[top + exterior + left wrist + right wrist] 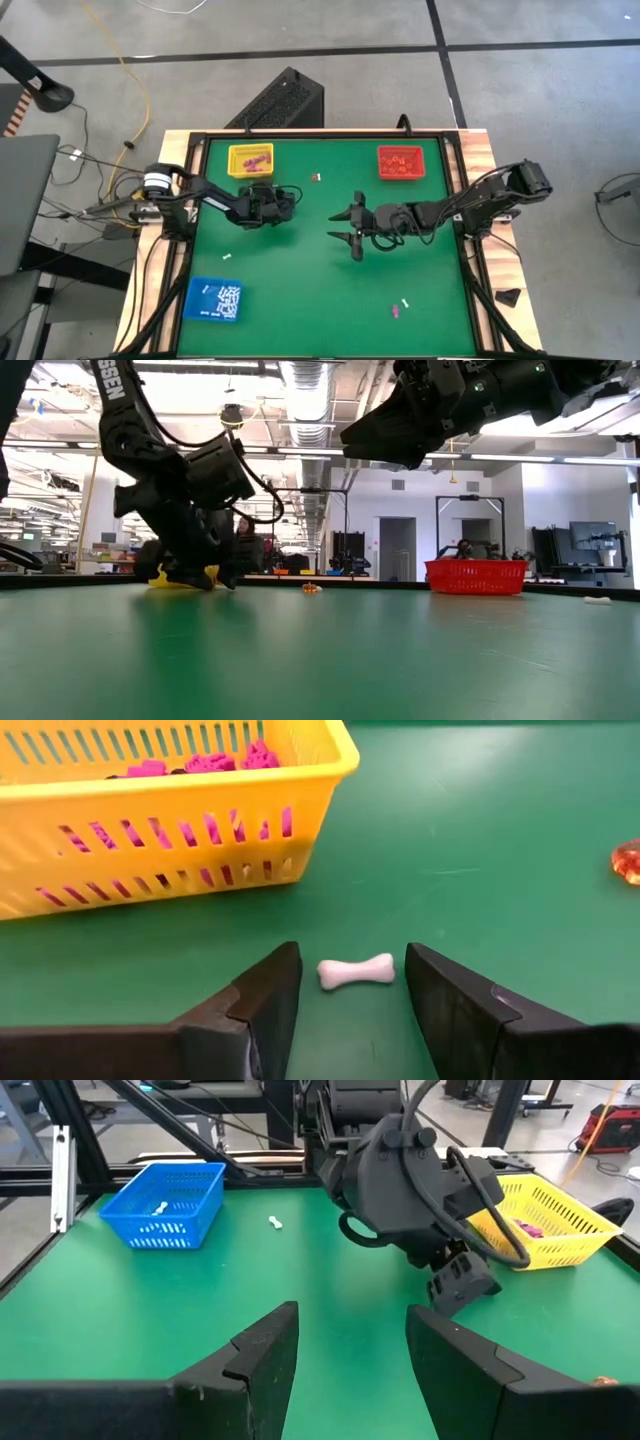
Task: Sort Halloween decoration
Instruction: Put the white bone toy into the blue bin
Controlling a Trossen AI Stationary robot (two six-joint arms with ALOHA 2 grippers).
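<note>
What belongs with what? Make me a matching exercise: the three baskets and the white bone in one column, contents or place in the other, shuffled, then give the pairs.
Things:
1. yellow basket
2. red basket
3. blue basket
4. white bone

Descriptions:
A. holds white pieces
B. lies on the green mat between the open left gripper's fingers
C. holds pink-purple pieces
D. holds orange-red pieces

Pairs: 1-C, 2-D, 3-A, 4-B

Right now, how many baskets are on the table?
3. In the high view: yellow basket top left, red basket top right, blue basket bottom left. None looks hidden.
</note>
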